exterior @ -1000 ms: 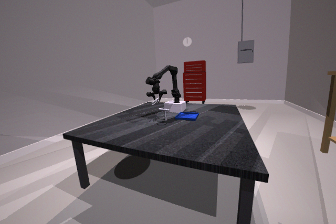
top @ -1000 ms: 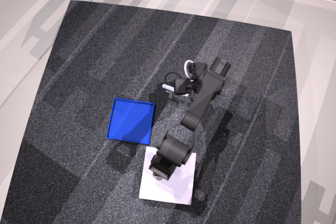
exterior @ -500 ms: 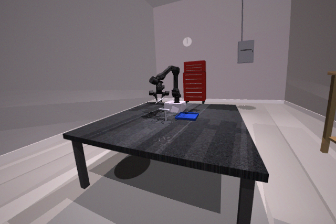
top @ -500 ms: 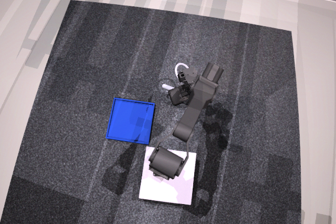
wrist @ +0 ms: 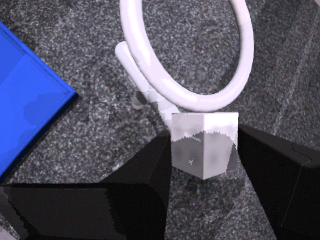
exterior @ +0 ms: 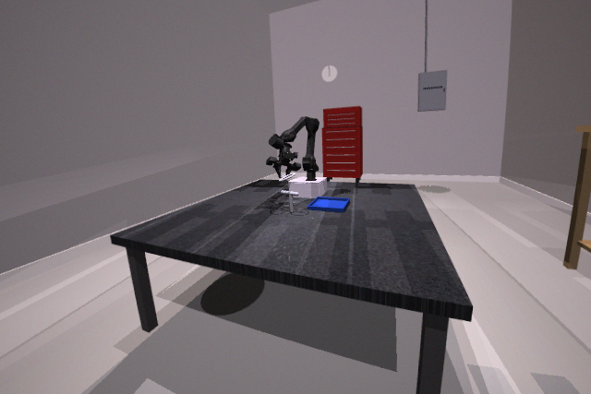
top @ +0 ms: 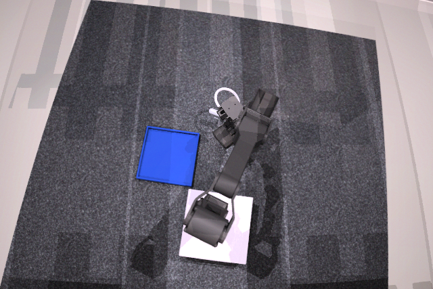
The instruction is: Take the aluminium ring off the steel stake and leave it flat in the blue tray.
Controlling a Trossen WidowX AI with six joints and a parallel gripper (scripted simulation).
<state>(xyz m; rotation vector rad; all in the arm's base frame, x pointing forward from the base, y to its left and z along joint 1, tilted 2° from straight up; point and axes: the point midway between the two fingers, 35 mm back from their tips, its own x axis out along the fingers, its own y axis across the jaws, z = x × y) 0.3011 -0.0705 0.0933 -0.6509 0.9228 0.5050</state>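
The pale aluminium ring (top: 224, 89) (exterior: 287, 176) (wrist: 247, 45) is off the stake and in the air, higher than the cross-bar. My gripper (exterior: 284, 173) (wrist: 202, 135) is shut on its block-shaped tab (wrist: 187, 142), and the tab shows between the fingers. The ring looks slightly tilted in the exterior view. The steel stake (top: 212, 111) (exterior: 291, 203) (wrist: 131, 65) stands upright below; in the wrist view its cross-bar passes partly behind the ring and tab. The blue tray (top: 168, 160) (exterior: 329, 204) (wrist: 30, 95) holds nothing and lies to the left of the gripper in the top view.
The arm stands on a white base block (top: 241, 243) (exterior: 307, 187) near the tray's corner. The stake's cross-bar is close below the ring, on the tray's side of the gripper. A red tool cabinet (exterior: 342, 141) stands behind the table.
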